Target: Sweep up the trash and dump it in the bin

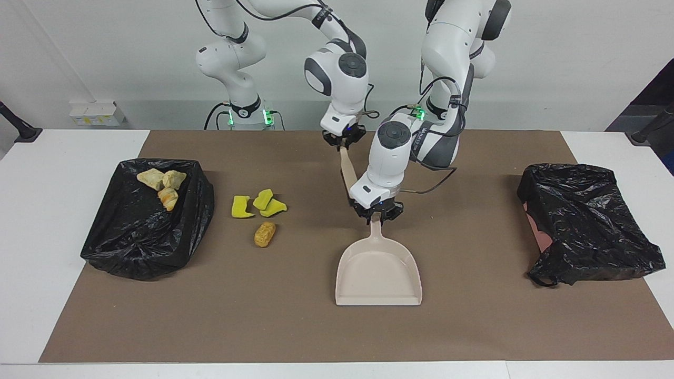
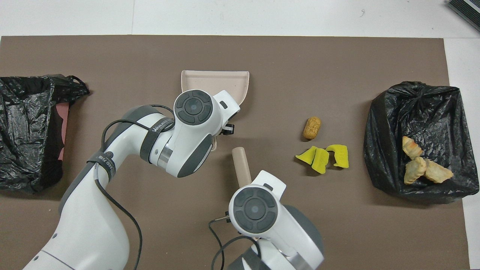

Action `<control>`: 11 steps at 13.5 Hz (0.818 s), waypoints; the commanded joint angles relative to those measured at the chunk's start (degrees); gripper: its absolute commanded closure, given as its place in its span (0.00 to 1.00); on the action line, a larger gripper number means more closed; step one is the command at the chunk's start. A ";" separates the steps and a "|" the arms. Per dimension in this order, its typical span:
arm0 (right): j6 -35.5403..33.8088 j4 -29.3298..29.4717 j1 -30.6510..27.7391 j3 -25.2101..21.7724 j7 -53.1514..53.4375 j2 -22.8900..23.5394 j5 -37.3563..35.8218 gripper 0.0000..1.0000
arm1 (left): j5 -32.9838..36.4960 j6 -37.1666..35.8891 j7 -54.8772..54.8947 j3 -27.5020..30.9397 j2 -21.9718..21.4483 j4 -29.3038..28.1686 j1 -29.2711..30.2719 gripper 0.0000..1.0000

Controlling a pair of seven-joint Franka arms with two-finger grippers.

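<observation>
We are pinching the dustpan (image 1: 379, 271) handle in the left gripper (image 1: 378, 215) and the brush (image 1: 347, 171) in the right gripper (image 1: 343, 142), risking slippage when sweeping scraps (image 1: 258, 206) near the mat's bin (image 1: 142, 247) end.

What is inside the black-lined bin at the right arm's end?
Three pale tan lumps lie on the liner of the bin, toward the robots' side. Whatever is under them or in the liner's folds is covered.

White table (image 1: 63, 158), brown mat (image 1: 295, 326), two black bags (image 1: 142, 231) (image 1: 584, 221), dustpan (image 1: 379, 273), scraps (image 1: 260, 202)
</observation>
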 commanded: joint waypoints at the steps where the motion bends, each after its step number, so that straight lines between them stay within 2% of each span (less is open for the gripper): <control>1: -2.59 -2.13 -5.11 0.24 -3.08 -5.19 -1.21 1.00 | 1.24 -2.19 -0.81 0.33 -0.75 0.86 0.10 0.69; 2: -3.65 -2.22 -7.31 0.15 -3.44 -6.07 -3.05 1.00 | 1.24 -2.19 -0.81 0.33 -0.75 0.86 0.10 0.69; 3: -5.05 -2.31 -9.68 0.15 -3.62 -6.43 -5.59 1.00 | 1.24 -2.19 -0.72 0.33 -0.75 0.86 0.19 0.75; 4: -5.76 -2.31 -11.97 0.15 -3.62 -6.43 -8.40 1.00 | 1.41 -2.19 -0.54 0.33 -0.84 0.78 0.63 0.92; 5: -6.29 -2.48 -13.99 0.24 -3.97 -6.34 -10.69 1.00 | 1.50 -2.28 -0.11 0.33 -1.27 0.78 0.81 1.00; 8: -5.59 -4.94 -21.37 0.15 -10.98 -6.43 -15.09 1.00 | 1.50 -2.28 2.52 0.51 -2.24 0.60 1.94 1.00; 11: -4.37 -6.96 -27.61 0.24 -17.14 -6.26 -17.12 1.00 | 1.41 -4.72 11.20 0.51 -4.52 0.08 4.31 1.00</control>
